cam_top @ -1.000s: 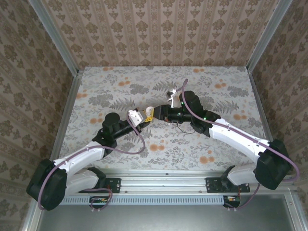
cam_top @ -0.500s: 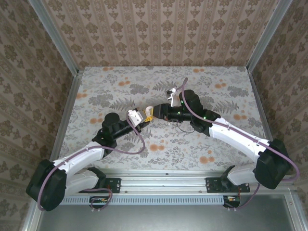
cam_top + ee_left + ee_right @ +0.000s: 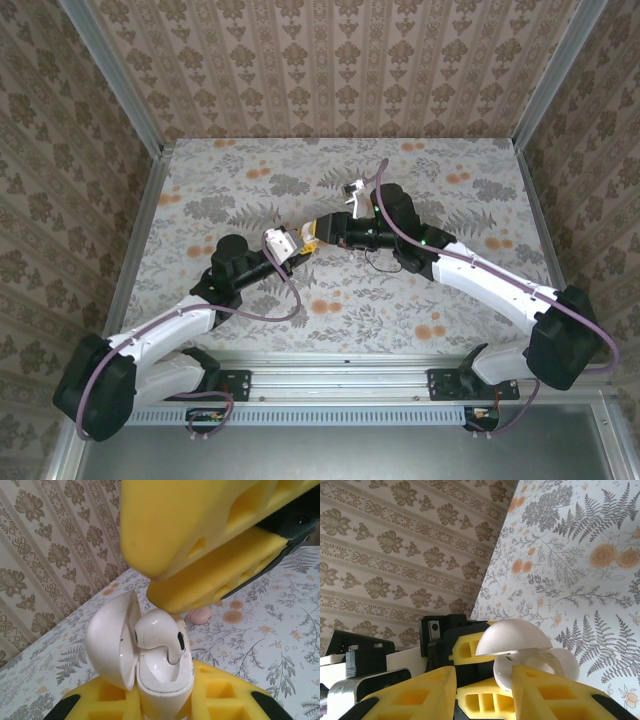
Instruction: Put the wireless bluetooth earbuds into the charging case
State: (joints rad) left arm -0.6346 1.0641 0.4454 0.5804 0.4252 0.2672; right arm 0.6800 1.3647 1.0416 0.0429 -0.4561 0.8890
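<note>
The charging case (image 3: 165, 680) is a white clamshell standing upright, and my left gripper (image 3: 165, 702) is shut on its base. Its lid (image 3: 110, 640) hangs open to the left. One white earbud (image 3: 157, 632) rests in the case with its stem down in the well and its head still proud. My right gripper's yellow fingers (image 3: 200, 535) hover just above that earbud. In the right wrist view my right gripper (image 3: 482, 685) is open, with the lid (image 3: 515, 635) and earbud (image 3: 512, 672) just past its right finger. A small pink piece (image 3: 201, 615), maybe the second earbud, lies on the table behind.
From above, my left gripper (image 3: 291, 247) and right gripper (image 3: 318, 236) meet over the middle of the flower-printed table (image 3: 250, 200). Patterned walls close three sides. A metal rail (image 3: 340, 372) runs along the near edge.
The right gripper has edged slightly to the left, closer over the case. The left arm has held still with the case.
</note>
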